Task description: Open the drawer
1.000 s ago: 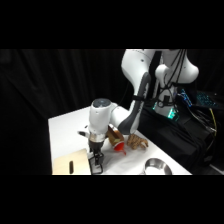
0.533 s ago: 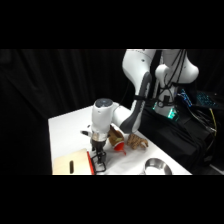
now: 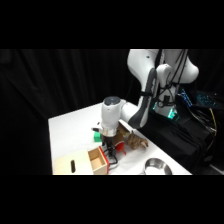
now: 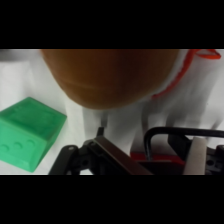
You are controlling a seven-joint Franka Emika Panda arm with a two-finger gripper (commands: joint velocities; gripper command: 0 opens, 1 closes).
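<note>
Fingers point(image 4: 197, 157) of the gripper point(image 3: 108, 149) stand somewhat apart. In the wrist view the near end of the black loop handle point(image 4: 170, 132) lies between them, and I cannot see either finger pressing on it. So the gripper looks open around the handle rather than clamped.

From the side, the drawer point(image 3: 97, 159) is a small tan wooden box near the table's front edge. It sticks out from the pale wooden cabinet point(image 3: 67, 165) on its left. Its black handle point(image 3: 113, 158) juts from the front face on the side away from the cabinet, right under the gripper, which comes straight down on it.

Just behind the gripper lies a brown lump point(image 3: 131, 140) with something red point(image 3: 120, 146) at its near edge. In the wrist view that brown thing point(image 4: 110, 75) fills the top, too blurred to name. A small green cube point(image 3: 95, 134) sits on the table point(image 3: 70, 130) just behind the drawer, apart from it. It also shows at the left of the wrist view point(image 4: 30, 130).

A round metal bowl point(image 3: 156, 166) rests near the front edge, well to the right of the drawer. The white arm point(image 3: 150, 75) curves up and back to its base at upper right.
</note>
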